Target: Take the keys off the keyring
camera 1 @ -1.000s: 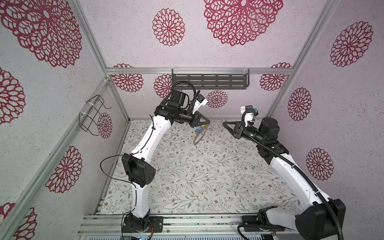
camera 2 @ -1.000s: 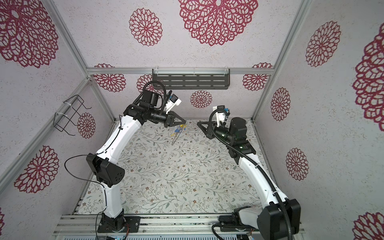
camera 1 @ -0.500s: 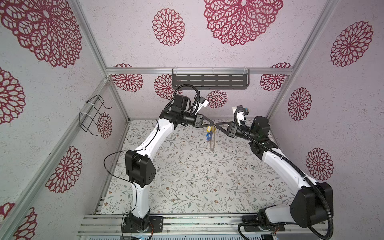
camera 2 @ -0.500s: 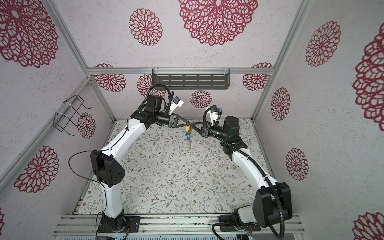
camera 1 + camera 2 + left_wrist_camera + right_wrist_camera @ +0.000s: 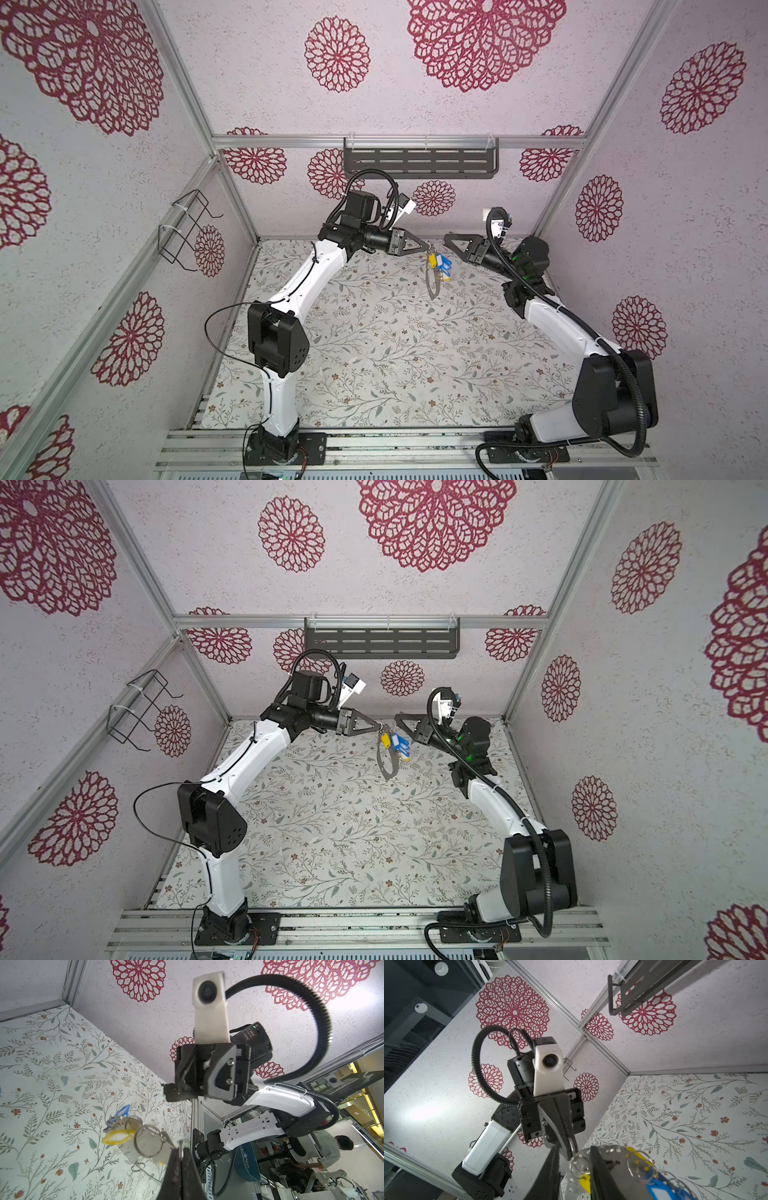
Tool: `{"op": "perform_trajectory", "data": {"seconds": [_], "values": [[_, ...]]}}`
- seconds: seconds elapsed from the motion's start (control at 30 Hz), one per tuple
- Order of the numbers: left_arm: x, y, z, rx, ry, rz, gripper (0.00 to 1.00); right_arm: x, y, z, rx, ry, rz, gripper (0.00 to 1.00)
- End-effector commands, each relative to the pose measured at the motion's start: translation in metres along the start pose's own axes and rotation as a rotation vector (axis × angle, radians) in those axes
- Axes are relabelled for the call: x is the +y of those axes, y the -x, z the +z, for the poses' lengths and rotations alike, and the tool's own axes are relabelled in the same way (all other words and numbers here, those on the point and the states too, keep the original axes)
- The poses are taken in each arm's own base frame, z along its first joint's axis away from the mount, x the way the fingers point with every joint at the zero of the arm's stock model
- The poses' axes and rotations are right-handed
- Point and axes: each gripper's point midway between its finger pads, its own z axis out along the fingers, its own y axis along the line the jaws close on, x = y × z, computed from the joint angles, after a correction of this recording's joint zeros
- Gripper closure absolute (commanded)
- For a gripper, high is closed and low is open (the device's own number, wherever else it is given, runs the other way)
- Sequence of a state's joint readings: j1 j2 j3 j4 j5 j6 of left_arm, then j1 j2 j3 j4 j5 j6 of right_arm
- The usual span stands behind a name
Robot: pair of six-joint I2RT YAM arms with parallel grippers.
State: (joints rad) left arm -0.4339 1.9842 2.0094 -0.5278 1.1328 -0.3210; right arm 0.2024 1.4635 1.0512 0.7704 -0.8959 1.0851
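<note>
One keyring [image 5: 432,286], keys [image 5: 441,264] threaded on, hanging above the far tabletop [image 5: 374,332] from a small loop [image 5: 181,1147] pinched in our closed left fingers [image 5: 174,1174]; right fingers [image 5: 600,1172] parted just right of it, holding nothing; we judge key removal pending, next needing the right to close on one key and pull.

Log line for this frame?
left claw: shut on small metal loop | flat grey keyring, yellow and blue plastic key tags: hanging below | right claw: open near tags
</note>
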Motion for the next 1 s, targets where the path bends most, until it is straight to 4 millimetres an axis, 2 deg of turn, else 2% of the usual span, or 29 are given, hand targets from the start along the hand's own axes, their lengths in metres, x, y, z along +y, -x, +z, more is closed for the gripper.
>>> {"op": "perform_trajectory", "data": {"seconds": [0.0,0.17,0.43,0.6,0.97], "values": [[-0.03,0.017,-0.009,-0.046,-0.011,0.104,1.0,0.03,0.003,0.001,0.004,0.099,-0.035,0.77],[-0.026,0.019,-0.009,-0.063,0.031,0.102,1.0,0.028,-0.006,0.007,0.035,0.104,-0.028,0.79],[-0.03,0.029,-0.011,-0.119,0.018,0.106,1.0,0.032,-0.015,0.019,0.081,0.136,-0.027,0.78],[-0.03,0.029,-0.01,-0.125,-0.004,0.091,1.0,0.033,-0.019,0.025,0.094,0.152,-0.021,0.78],[-0.029,0.022,-0.006,-0.112,-0.018,0.068,1.0,0.034,-0.023,0.036,0.112,0.187,-0.001,0.84]]}}
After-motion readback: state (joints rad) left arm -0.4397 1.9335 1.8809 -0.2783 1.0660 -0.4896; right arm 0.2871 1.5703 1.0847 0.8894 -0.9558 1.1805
